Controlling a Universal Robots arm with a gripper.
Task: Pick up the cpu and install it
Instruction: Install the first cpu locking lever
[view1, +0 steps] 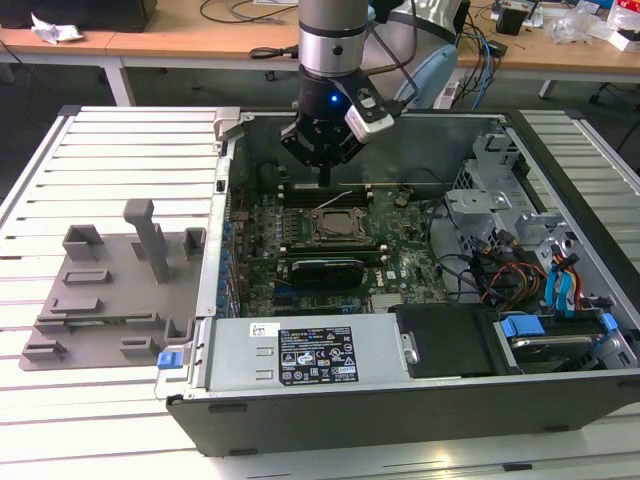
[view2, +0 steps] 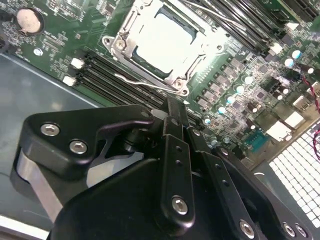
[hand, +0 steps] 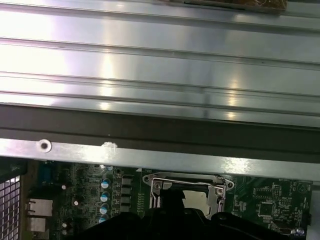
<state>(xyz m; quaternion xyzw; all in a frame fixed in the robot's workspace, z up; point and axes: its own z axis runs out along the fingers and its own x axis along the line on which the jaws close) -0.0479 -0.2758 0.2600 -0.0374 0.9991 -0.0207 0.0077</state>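
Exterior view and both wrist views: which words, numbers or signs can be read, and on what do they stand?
Nothing can be read with certainty.
Black label on the grey metal cover: white print, too small.
White sticker beside it: too small.
Motherboard: white markings, blurred.
cpu top: bright glare, no print readable.

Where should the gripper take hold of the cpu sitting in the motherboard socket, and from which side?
Probably from straight above. The cpu lies flat in the socket, whose metal frame rings its edges, so only its silvery top is freely exposed. Opposite edges would be the grip, if the frame leaves room; that cannot be judged here. The gripper hangs just to one side of the socket.
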